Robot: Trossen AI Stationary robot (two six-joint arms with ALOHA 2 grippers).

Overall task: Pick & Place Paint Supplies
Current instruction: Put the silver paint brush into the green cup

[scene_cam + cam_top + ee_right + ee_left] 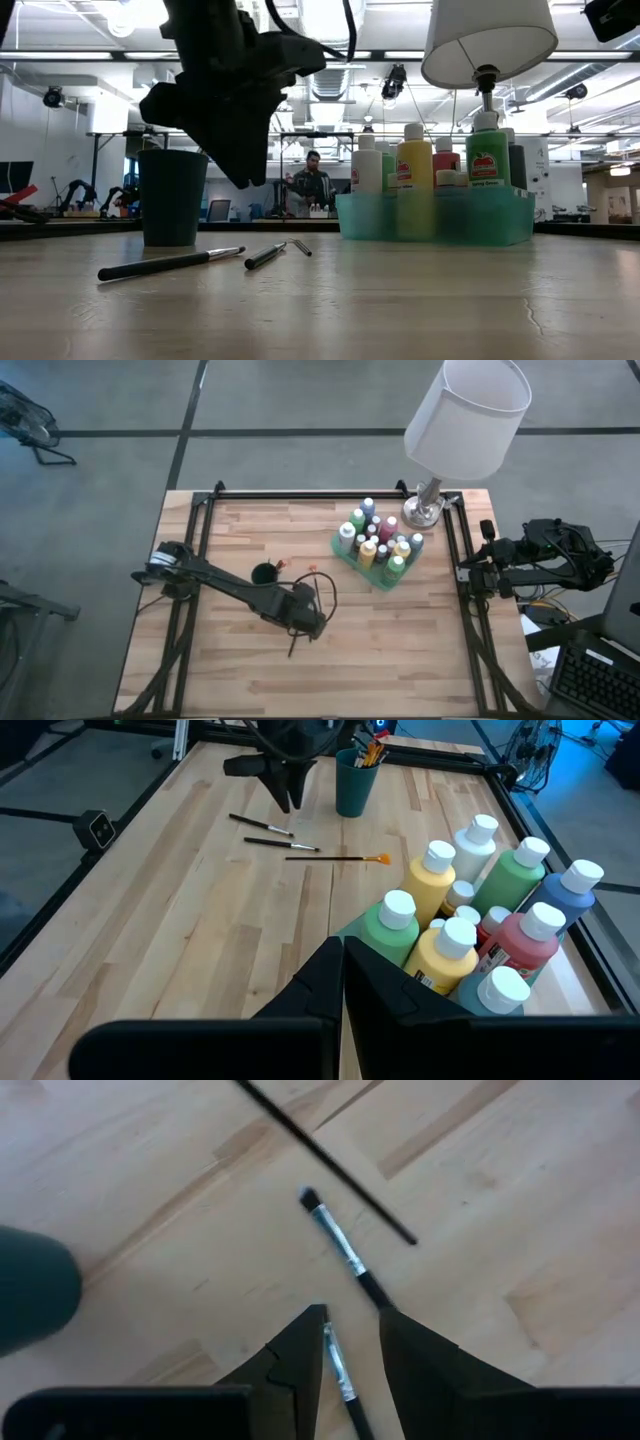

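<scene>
Several paint bottles [378, 540] with white caps stand in a translucent green tray [352, 562] at the back right. Three thin brushes lie flat on the wooden table: one [340, 1245] ahead of my left gripper, one [338, 1365] seen between its fingers, and a long thin one [320, 1150] farther off. The dark green cup [263, 573] stands beside them with brushes in it [370, 755]. My left gripper [350, 1320] is open, points down and hangs clear above the brushes [243, 178]. My right gripper [340, 970] is shut and empty by the table's right edge, near the tray.
A lamp [465, 420] with a white shade stands at the back right corner, just behind the tray. A dark metal frame [320, 493] runs along the table's edges. A person [312, 185] shows in the room beyond the table. Bare wood lies at the near side.
</scene>
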